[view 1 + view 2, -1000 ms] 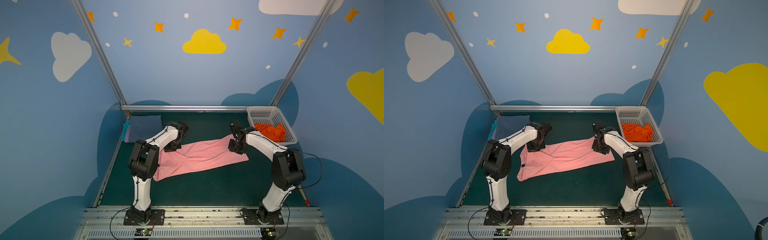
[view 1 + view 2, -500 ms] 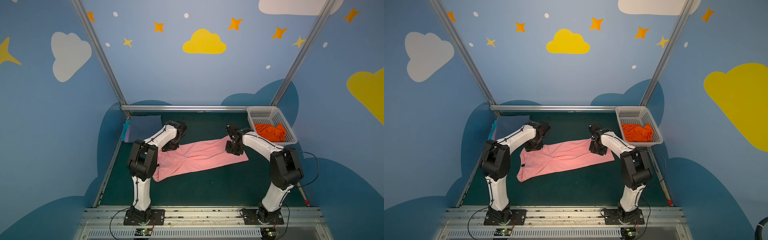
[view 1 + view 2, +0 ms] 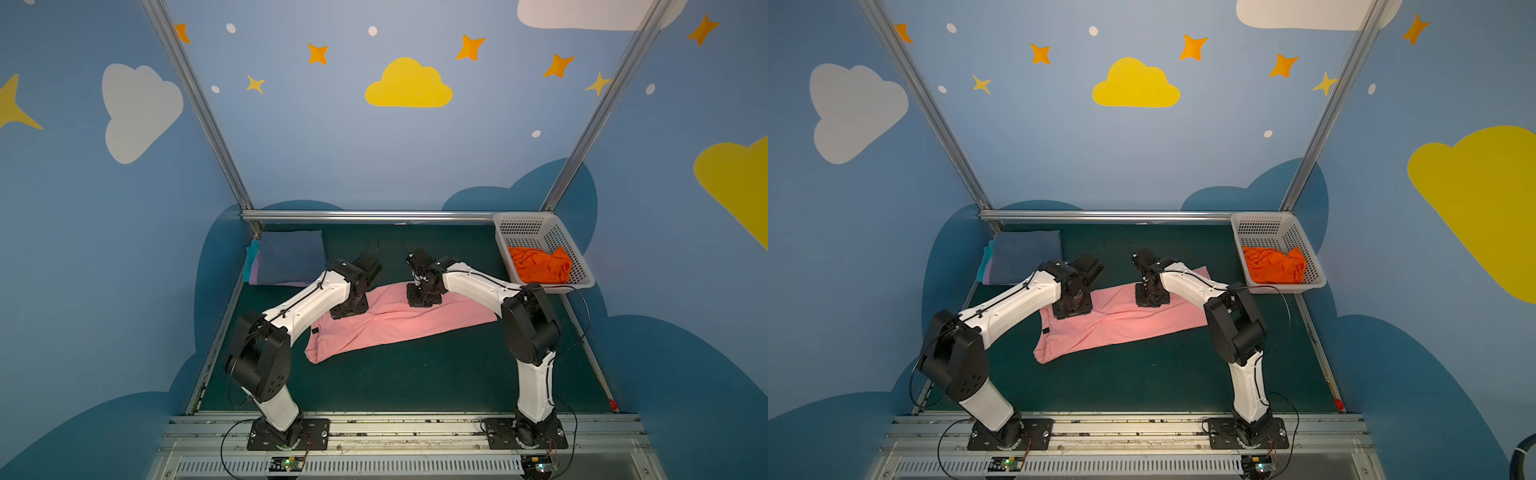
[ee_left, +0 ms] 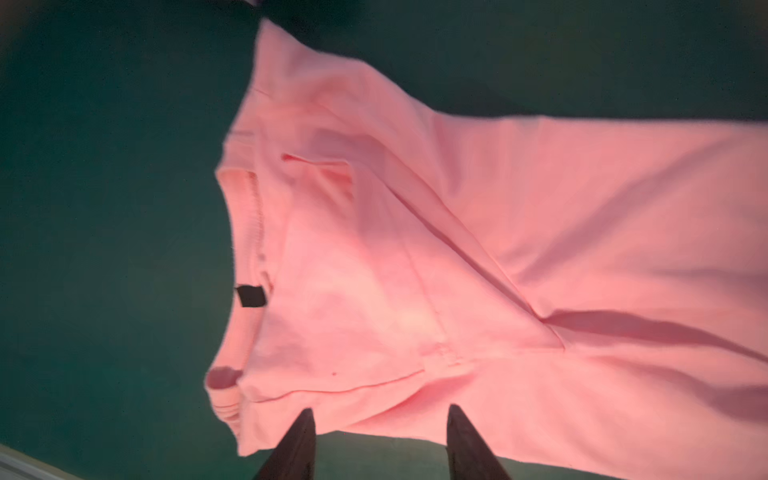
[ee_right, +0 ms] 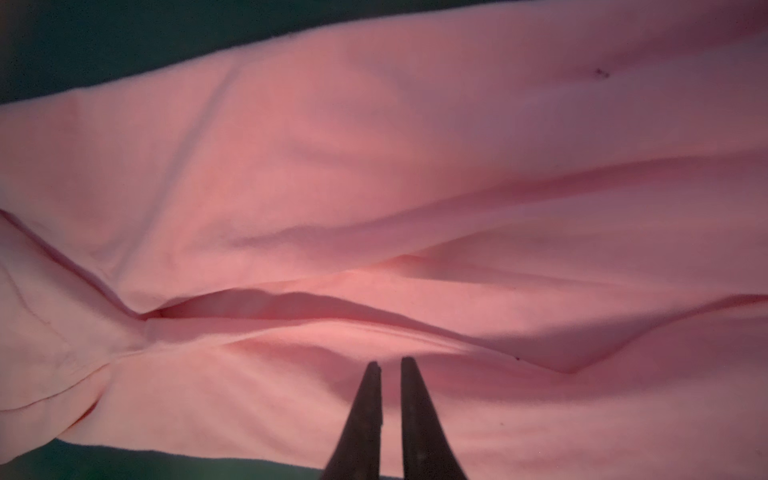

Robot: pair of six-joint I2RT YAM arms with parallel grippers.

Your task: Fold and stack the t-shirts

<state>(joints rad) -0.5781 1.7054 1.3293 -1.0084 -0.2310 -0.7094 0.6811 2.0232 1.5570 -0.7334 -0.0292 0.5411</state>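
A light pink t-shirt (image 3: 399,322) (image 3: 1125,320) lies folded into a long strip across the green table, its dark neck label (image 4: 251,296) at the left end. My left gripper (image 3: 349,309) (image 4: 380,415) hovers over the strip's left end, open and holding nothing, its fingers (image 4: 305,419) astride the cloth's edge. My right gripper (image 3: 424,297) (image 5: 390,361) is over the strip's middle. Its jaws are almost together, with their tips hovering above the pink t-shirt (image 5: 374,187). An orange t-shirt (image 3: 538,264) lies crumpled in the basket.
A white perforated basket (image 3: 523,218) stands at the back right corner. A folded stack sits at the back left, a slate-blue t-shirt (image 3: 291,255) on top with lavender and teal edges beneath. A metal rail (image 3: 374,215) bounds the back, and blue walls rise on both sides.
My left gripper has opened and let go of the shirt's left end. My right gripper has slid left above the cloth, its jaws almost together.
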